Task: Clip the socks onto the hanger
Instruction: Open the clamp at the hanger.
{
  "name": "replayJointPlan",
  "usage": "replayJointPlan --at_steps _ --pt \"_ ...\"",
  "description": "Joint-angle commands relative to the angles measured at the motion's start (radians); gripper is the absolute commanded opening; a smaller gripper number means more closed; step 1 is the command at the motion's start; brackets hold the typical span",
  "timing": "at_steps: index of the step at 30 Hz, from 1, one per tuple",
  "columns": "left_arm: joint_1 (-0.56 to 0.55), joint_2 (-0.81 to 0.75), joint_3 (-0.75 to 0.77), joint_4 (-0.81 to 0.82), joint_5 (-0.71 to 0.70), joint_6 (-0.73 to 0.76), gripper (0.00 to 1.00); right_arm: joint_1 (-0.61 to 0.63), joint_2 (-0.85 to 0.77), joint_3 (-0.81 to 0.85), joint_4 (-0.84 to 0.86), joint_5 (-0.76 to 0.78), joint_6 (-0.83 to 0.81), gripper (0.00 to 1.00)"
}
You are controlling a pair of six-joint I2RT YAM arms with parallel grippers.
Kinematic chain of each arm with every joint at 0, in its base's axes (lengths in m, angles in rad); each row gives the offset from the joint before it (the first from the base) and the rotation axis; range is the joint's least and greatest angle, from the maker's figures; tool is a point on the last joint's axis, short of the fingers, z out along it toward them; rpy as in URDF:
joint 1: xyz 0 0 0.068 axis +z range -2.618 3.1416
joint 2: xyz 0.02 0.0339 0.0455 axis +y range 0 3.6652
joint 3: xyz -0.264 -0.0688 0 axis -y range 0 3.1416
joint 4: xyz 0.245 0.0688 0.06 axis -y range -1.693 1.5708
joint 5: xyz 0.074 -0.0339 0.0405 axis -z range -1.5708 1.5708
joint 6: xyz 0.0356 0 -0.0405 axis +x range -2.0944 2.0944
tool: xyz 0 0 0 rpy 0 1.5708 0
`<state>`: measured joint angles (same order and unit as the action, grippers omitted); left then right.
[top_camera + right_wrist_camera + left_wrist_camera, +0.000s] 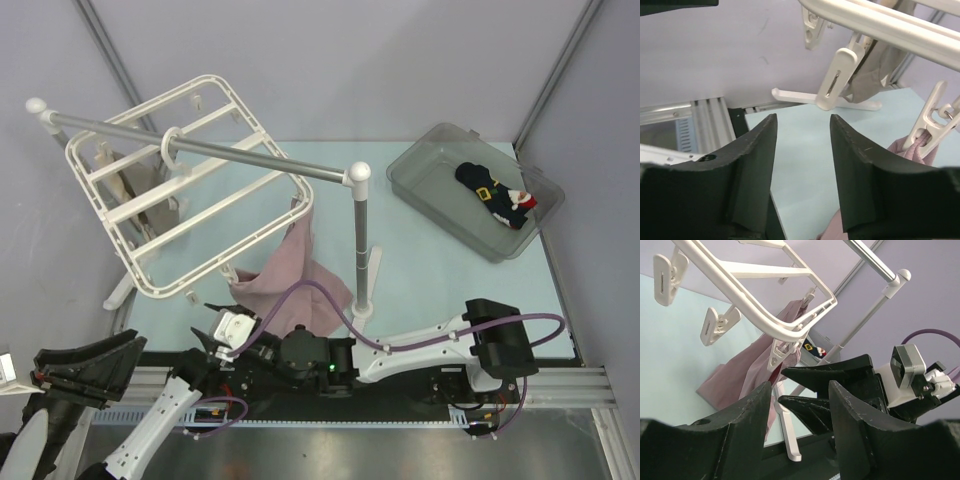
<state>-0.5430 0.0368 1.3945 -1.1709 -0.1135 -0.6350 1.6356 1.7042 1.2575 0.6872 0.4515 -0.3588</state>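
The socks (495, 192), dark with a yellow band and red-and-white patches, lie in the grey bin at the far right; a bit of them (812, 349) shows past the frame in the left wrist view. The white hanger (140, 111) hangs tilted from the silver rail at the left, its bar (725, 287) and clips overhead in both wrist views (875, 20). My left gripper (125, 365) (800, 387) is open and empty at the near left, pointing right. My right gripper (208, 335) (802, 120) (781, 386) is open and empty, reaching left below the hanger's near corner.
A pink cloth (295, 275) (740, 375) hangs clipped from the hanger's right end onto the table. A beige cloth (140, 195) hangs at the frame's left. The silver rail (250, 155) rests on a silver-grey post (360, 240). The bin (430, 150) stands far right.
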Motion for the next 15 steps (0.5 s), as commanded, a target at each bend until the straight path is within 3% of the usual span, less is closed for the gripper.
replayJointPlan --at_steps 1,6,15 --pt "-0.006 0.044 0.014 -0.001 -0.005 0.035 0.55 0.023 0.044 0.074 0.169 0.15 -0.094 0.53" --pt "-0.006 0.049 0.012 0.011 0.012 0.032 0.55 0.035 0.097 0.118 0.262 0.256 -0.167 0.54" --pt "-0.006 0.049 0.012 0.017 0.034 0.021 0.55 0.01 0.133 0.175 0.23 0.236 -0.118 0.54"
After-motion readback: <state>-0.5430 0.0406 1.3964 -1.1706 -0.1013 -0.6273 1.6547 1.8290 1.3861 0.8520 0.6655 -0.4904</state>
